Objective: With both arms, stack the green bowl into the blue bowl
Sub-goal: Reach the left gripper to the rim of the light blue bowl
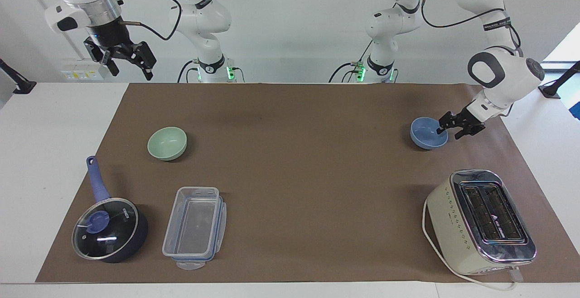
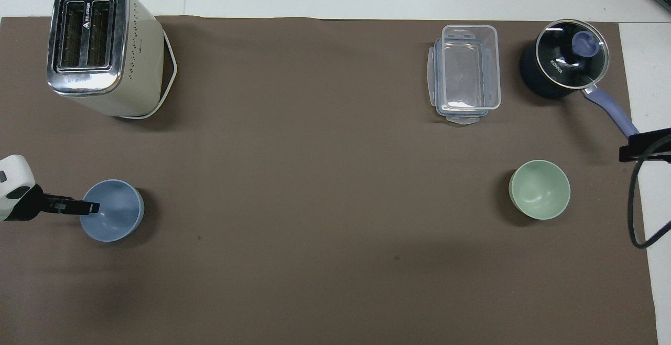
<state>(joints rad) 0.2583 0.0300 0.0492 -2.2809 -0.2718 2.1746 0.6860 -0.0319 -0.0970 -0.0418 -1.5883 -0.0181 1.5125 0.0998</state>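
Note:
The pale green bowl [image 1: 167, 143] stands upright on the brown mat toward the right arm's end; it also shows in the overhead view [image 2: 540, 189]. The periwinkle-blue bowl [image 1: 426, 132] stands toward the left arm's end and shows in the overhead view too [image 2: 115, 211]. My left gripper [image 1: 447, 132] is open and low at the blue bowl's rim, with one finger over the inside and one outside; it also shows in the overhead view [image 2: 89, 208]. My right gripper [image 1: 130, 64] is open and empty. It waits high over the table's edge at the right arm's end.
A cream toaster [image 1: 482, 221] with a white cord stands farther from the robots than the blue bowl. A clear plastic container [image 1: 195, 228] and a dark blue saucepan with glass lid [image 1: 110, 229] stand farther out than the green bowl.

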